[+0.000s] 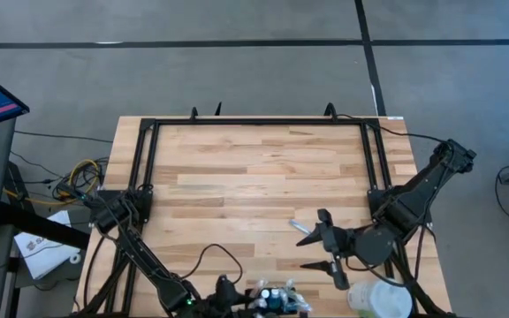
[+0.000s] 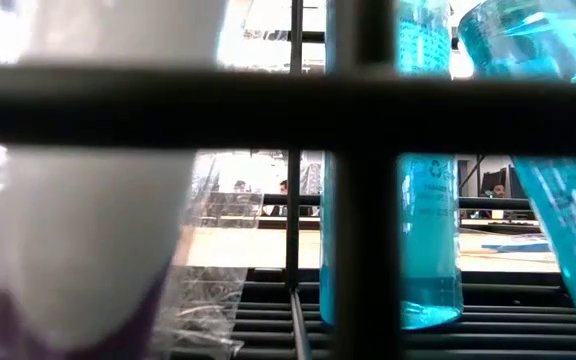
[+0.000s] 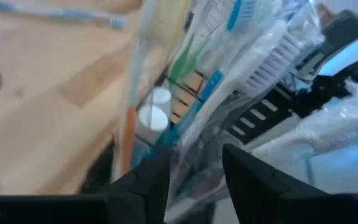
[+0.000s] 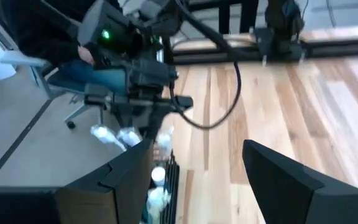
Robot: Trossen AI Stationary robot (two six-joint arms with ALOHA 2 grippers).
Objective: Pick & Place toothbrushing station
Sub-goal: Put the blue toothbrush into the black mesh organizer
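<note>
Left tool sits at the near edge of the surface, low over the toothbrushing station. Its two dark fingers stand partly apart, with clear-wrapped toothbrushes showing in the gap between them. Whether the fingers press on a wrapper or merely straddle it cannot be told; nothing is plainly gripped.

In the left wrist view the station appears as a black wire rack crowded with brushes: white bristle heads, green and blue handles, one orange handle. Two small white caps show low in the rack. One loose blue-handled toothbrush lies on the wood well apart from the rack.

Low view looks out through the rack's black bars. A white container fills one side; blue bottles stand on the other.

Right tool hovers over the surface, well apart from the station, on the right side. Its fingers are spread wide with nothing between them. A small pale item lies on the wood just beside it. A white round cup stands at the near right corner.
</note>
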